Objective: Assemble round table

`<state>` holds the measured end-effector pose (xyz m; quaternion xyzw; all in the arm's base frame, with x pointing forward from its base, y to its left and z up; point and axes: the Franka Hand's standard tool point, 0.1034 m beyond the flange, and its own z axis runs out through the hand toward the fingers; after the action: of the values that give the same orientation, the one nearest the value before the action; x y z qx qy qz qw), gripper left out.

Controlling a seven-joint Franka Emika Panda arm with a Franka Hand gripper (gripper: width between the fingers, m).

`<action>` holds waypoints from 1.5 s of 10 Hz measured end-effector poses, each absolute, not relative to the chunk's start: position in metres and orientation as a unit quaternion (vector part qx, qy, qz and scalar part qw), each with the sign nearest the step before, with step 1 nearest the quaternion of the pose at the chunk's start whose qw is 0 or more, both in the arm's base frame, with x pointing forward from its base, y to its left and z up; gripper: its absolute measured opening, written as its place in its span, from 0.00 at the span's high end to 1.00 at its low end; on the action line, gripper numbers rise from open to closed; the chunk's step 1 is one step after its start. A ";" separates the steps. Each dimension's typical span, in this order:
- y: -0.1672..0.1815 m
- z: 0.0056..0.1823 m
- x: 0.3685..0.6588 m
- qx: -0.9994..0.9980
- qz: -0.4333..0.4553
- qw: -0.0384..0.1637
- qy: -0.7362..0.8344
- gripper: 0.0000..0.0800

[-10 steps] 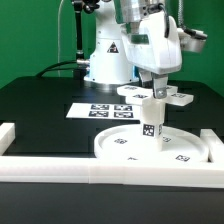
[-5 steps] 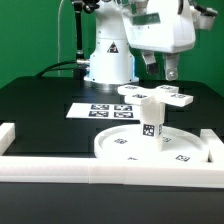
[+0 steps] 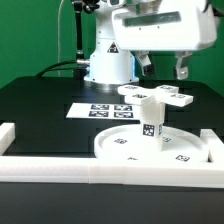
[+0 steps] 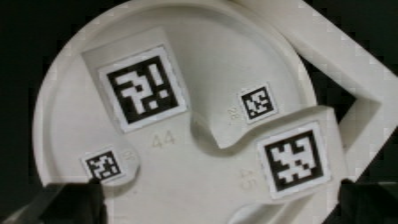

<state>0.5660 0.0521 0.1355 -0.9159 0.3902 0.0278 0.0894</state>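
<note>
The round disc [image 3: 150,148] lies flat at the front of the exterior view's right. The short cylinder leg [image 3: 152,118] stands upright on its middle, tags facing the camera. The cross-shaped foot piece [image 3: 165,95] lies on top of the leg. My gripper [image 3: 164,70] hangs open and empty above the leg and foot piece, touching neither. In the wrist view the disc [image 4: 160,140] fills the picture, with part of the tagged foot piece [image 4: 356,80] over it. My gripper [image 4: 222,205] shows only dark fingertips [image 4: 68,200] at the edge.
White border rails [image 3: 90,168] run along the front and both sides of the black table. The marker board [image 3: 95,110] lies behind the disc toward the exterior view's left. The robot base [image 3: 108,60] stands at the back.
My gripper has let go of the foot piece and risen well above it, shifting toward the exterior view's right. The leg stays standing on the disc.
</note>
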 end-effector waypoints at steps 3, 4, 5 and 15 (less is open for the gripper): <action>0.062 0.136 0.563 -0.972 0.011 0.075 0.223 0.19; 0.059 0.135 0.563 -0.980 0.009 0.075 0.186 0.19; 0.059 0.134 0.563 -0.985 0.007 0.075 0.156 0.19; 0.073 0.129 0.572 -0.916 -0.009 0.004 -0.401 0.19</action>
<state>0.5725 0.0728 0.1286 -0.9160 -0.4010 -0.0090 0.0035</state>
